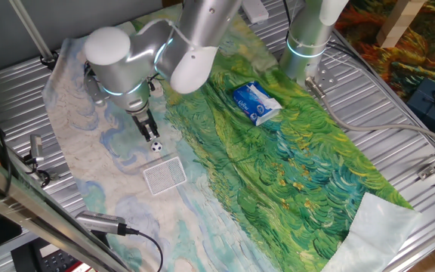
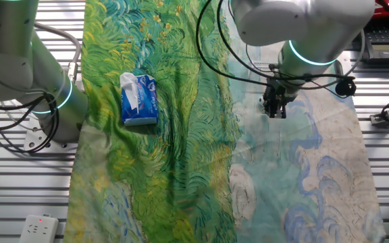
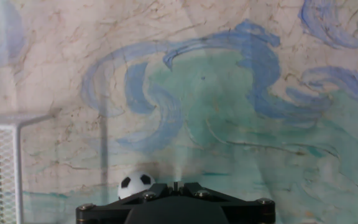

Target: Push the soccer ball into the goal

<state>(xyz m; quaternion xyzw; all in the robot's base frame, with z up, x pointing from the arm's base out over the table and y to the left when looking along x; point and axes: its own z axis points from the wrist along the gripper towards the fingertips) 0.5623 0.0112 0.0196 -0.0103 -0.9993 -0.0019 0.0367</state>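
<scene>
The soccer ball (image 1: 155,146) is a tiny white ball with black patches, lying on the pale part of the painted cloth. In the hand view the soccer ball (image 3: 135,184) sits just left of my fingertips, partly hidden by them. My gripper (image 1: 150,130) points down right beside the ball, jaws shut and empty; it also shows in the hand view (image 3: 176,185) and the other fixed view (image 2: 273,108). The goal (image 1: 165,175), a small white mesh frame, lies a short way beyond the ball, toward the front. In the hand view the goal (image 3: 2,168) is at the left edge. The other fixed view shows part of the goal but not the ball.
A blue-and-white tissue packet (image 1: 255,103) lies on the green part of the cloth, well to the right; it also shows in the other fixed view (image 2: 139,99). A second arm's base (image 1: 308,45) stands at the back. A cabled device (image 1: 100,223) lies near the front edge.
</scene>
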